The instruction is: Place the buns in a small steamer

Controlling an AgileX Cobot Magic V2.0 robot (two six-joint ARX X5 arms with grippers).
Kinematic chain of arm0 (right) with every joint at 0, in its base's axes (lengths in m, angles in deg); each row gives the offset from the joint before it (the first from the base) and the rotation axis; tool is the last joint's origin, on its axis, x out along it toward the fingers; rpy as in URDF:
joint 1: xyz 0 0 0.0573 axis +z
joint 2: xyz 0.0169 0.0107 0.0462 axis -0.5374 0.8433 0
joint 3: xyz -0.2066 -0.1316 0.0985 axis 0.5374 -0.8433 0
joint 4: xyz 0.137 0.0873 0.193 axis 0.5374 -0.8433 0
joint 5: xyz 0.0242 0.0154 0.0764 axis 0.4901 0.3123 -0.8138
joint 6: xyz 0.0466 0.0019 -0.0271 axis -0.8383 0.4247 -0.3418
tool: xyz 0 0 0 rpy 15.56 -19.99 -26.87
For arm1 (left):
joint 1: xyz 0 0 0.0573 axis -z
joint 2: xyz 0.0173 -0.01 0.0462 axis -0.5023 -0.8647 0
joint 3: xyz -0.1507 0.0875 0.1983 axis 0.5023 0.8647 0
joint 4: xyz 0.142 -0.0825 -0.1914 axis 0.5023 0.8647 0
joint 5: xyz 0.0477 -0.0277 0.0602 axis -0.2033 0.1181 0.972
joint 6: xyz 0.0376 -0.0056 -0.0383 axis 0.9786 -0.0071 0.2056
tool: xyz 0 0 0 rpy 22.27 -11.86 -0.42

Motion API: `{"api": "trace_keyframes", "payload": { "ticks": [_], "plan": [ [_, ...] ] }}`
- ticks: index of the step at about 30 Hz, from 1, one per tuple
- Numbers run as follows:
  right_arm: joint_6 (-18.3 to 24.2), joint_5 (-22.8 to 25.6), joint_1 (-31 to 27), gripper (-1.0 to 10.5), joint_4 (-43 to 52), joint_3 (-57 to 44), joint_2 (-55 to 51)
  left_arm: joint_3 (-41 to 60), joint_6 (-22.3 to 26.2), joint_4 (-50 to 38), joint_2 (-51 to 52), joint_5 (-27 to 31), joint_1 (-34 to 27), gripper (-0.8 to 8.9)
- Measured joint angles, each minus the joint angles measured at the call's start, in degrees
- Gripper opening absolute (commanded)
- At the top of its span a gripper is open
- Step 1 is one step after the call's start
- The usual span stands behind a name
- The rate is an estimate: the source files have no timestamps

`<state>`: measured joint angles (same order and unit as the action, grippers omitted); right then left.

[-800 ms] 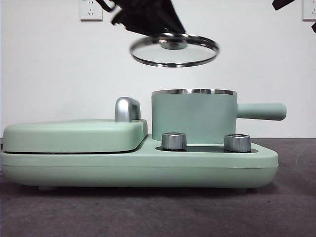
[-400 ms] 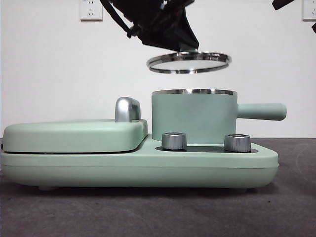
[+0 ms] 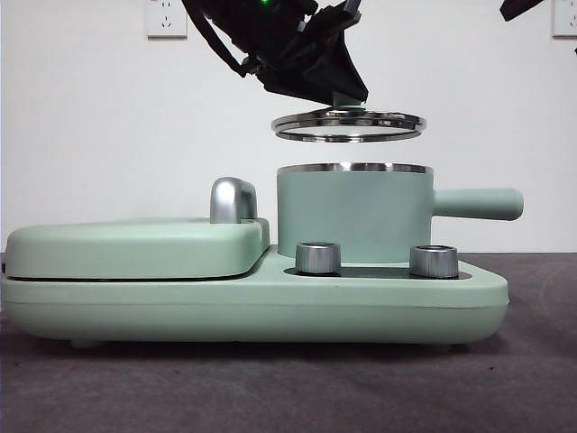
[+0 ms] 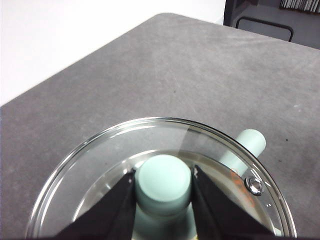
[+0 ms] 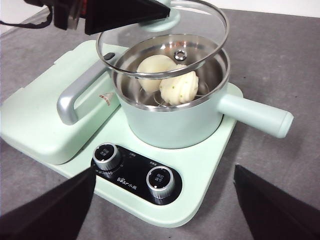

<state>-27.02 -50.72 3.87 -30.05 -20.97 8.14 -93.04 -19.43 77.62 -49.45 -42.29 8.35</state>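
Both buns lie inside the small steamer (image 5: 170, 125): the smooth cream bun (image 5: 149, 69) at the back and the ribbed white bun with green dots (image 5: 183, 88) beside it, touching. The mint-green pot (image 3: 352, 216) stands on its base, handle (image 3: 478, 203) pointing right. My left gripper (image 4: 164, 176) is shut on the green knob of the glass lid (image 4: 100, 170). It holds the lid (image 3: 349, 124) nearly level a little above the pot's steel rim. The right gripper (image 5: 162, 207) hangs open in front of the appliance, holding nothing.
The pot sits on a mint-green cooker base (image 3: 270, 307) with two steel dials (image 3: 317, 257) (image 3: 434, 261). To its left is the flat griddle cover (image 3: 135, 248) with a chrome handle (image 3: 233, 198). Grey tabletop surrounds the cooker, with a white wall behind.
The left gripper has carried the lid to the right and levelled it; it was tilted left of the pot and is now centred over the rim.
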Motion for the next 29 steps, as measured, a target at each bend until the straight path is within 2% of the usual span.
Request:
{"api": "trace_keyframes", "payload": {
  "ticks": [6, 29],
  "plan": [
    [-0.35, 1.11, 0.00, 4.3, 0.00, 0.00, 0.00, 2.95, -0.04, -4.11, 0.00, 0.00, 0.00, 0.14],
    [-1.18, 2.58, 0.00, 4.3, 0.00, 0.00, 0.00, 3.50, -0.07, -3.87, -2.47, -1.51, 0.00, 0.14]
  ]
}}
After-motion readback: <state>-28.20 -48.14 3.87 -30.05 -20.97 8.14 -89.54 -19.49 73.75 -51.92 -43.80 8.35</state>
